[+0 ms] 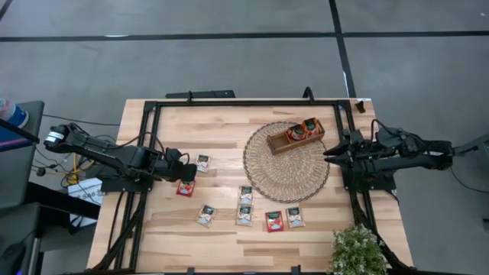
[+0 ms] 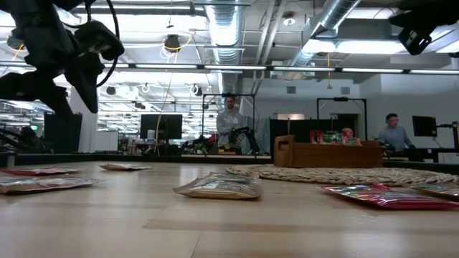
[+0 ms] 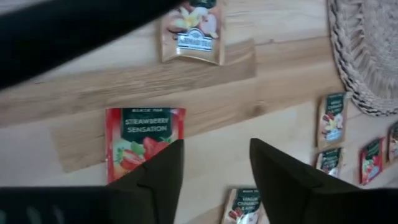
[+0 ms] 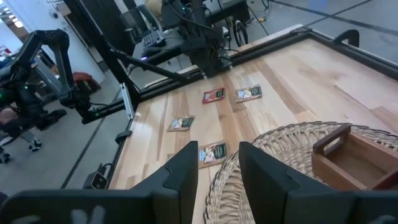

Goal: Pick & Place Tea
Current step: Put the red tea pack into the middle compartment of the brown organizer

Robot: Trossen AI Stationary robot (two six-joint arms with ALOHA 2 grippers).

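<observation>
While left tool [image 1: 186, 173] hovers over red sachet [image 1: 185, 188], bare tabletop [image 1: 221, 145] beside.

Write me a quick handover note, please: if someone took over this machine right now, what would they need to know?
Left gripper: fingers open, empty, above the red strawberry sachet on the table's left part.
Right gripper: fingers apart, empty, waiting at the wicker mat's right edge.
Wooden tray sits on the mat, with a few sachets in it.
Done: those few in the tray.
Left: seven sachets lie loose on the table, two red, including one at the front, and five pale ones, such as that beside the left gripper.
</observation>
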